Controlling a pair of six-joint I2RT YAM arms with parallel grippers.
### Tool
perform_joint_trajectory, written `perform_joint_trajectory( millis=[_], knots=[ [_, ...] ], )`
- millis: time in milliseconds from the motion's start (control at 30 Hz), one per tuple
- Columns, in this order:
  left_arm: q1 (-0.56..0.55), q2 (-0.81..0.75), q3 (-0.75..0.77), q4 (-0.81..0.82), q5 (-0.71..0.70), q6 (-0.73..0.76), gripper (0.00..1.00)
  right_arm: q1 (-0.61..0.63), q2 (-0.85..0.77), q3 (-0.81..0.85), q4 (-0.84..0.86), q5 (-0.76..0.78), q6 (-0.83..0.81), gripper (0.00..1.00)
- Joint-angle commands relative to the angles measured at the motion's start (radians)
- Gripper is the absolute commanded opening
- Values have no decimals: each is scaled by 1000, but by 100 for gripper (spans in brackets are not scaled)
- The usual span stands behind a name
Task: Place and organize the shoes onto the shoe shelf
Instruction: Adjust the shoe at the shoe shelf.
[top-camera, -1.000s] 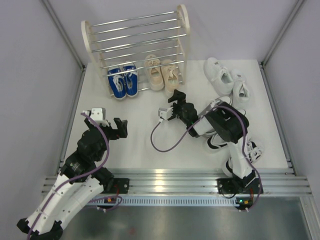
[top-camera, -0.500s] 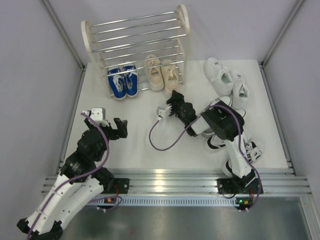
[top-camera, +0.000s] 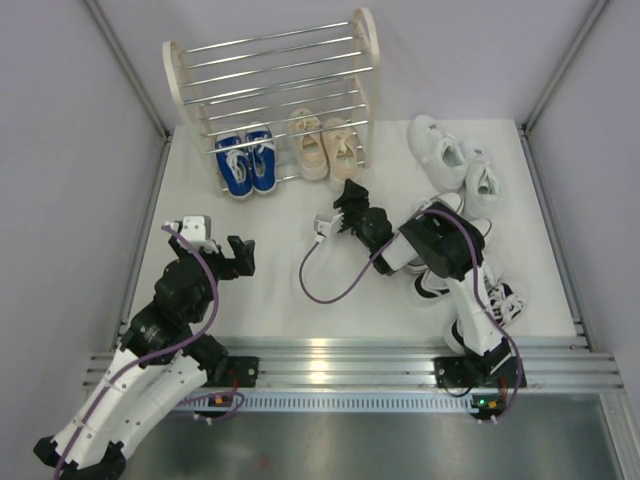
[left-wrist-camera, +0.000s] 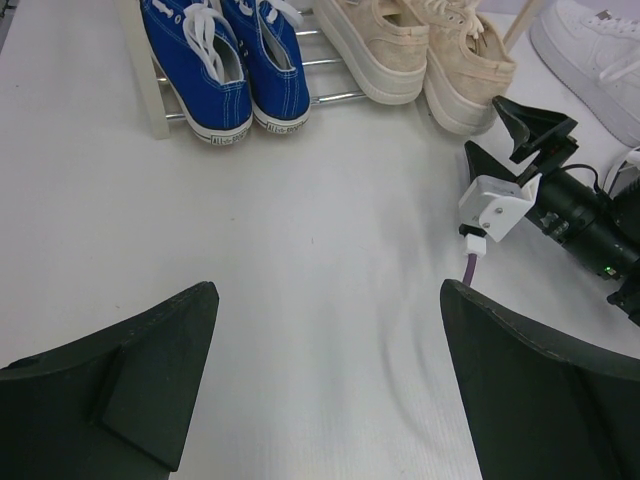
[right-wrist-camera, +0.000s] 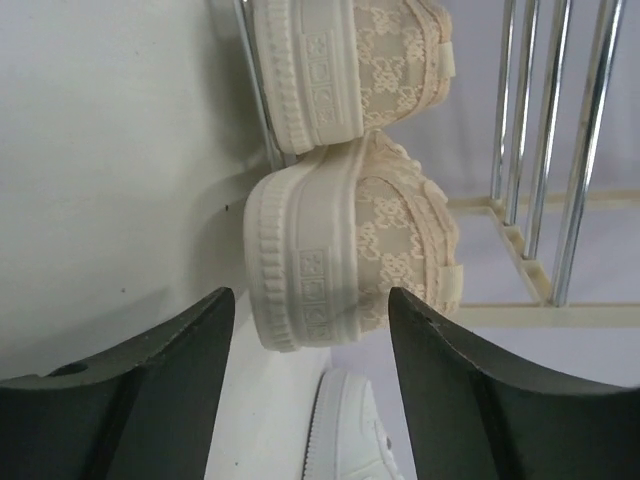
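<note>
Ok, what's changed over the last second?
The right gripper edged forward toward the heel of the nearer beige shoe on the rack, and its jaws narrowed; it holds nothing yet. The left gripper, open, the blue shoes and the white shoes stayed put.

Blue pair, beige pair (on shelf)

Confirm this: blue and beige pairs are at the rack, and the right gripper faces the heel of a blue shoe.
Not quite. The right gripper faces the heel of a beige shoe, not a blue one. The right wrist view shows that heel framed between its fingers. The blue pair and the beige pair are at the rack, as you said.
</note>
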Motion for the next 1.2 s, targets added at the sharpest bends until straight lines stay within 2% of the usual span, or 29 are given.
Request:
perform_joint_trajectory(
  millis=[0, 100, 167, 333, 400, 833, 933, 1167],
  knots=[
    [-1, -4, -4, 21, -8, 11, 98, -6, 13, -5, 140, -4, -9, 67],
    [-1, -2, -6, 21, -8, 11, 98, -7, 13, -35, 201, -7, -14, 86],
    [1, -4, -6, 23, -8, 11, 98, -6, 13, -40, 208, 1, -8, 91],
    [-1, -4, -7, 21, -9, 11, 98, -14, -3, -8, 128, 59, 41, 94],
    [-1, -4, -8, 20, -9, 11, 98, -17, 14, 20, 120, 64, 43, 99],
    [-1, 0, -7, 20, -17, 10, 98, -38, 140, 176, 97, 29, -3, 99],
    [-1, -2, -8, 20, -17, 10, 98, -49, 149, 202, 68, 25, 0, 91],
    [1, 0, -8, 21, -16, 10, 98, -55, 129, 155, 66, -5, -9, 55]
  ],
)
